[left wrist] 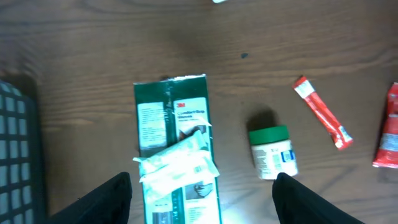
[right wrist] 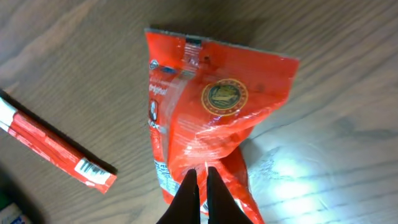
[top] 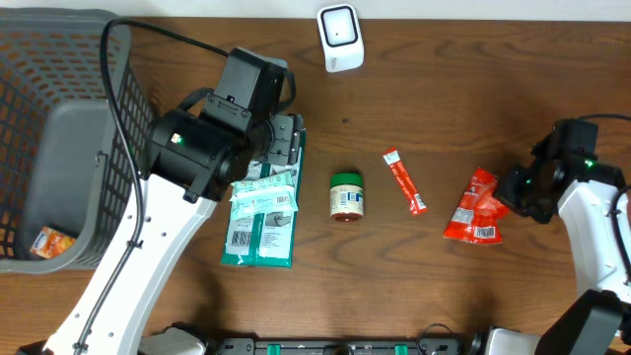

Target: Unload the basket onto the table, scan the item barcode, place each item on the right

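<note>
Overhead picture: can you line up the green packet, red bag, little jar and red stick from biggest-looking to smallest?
1. green packet
2. red bag
3. little jar and red stick: too close to rank. The stick looks longer, and the jar looks wider.

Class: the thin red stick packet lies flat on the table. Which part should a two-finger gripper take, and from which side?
Grip the stick packet at its middle, across its narrow width, coming straight down from above. It lies flat and slanted, so the grip should run square to its length. Keep off the barcode end nearest the red pouch.
</note>
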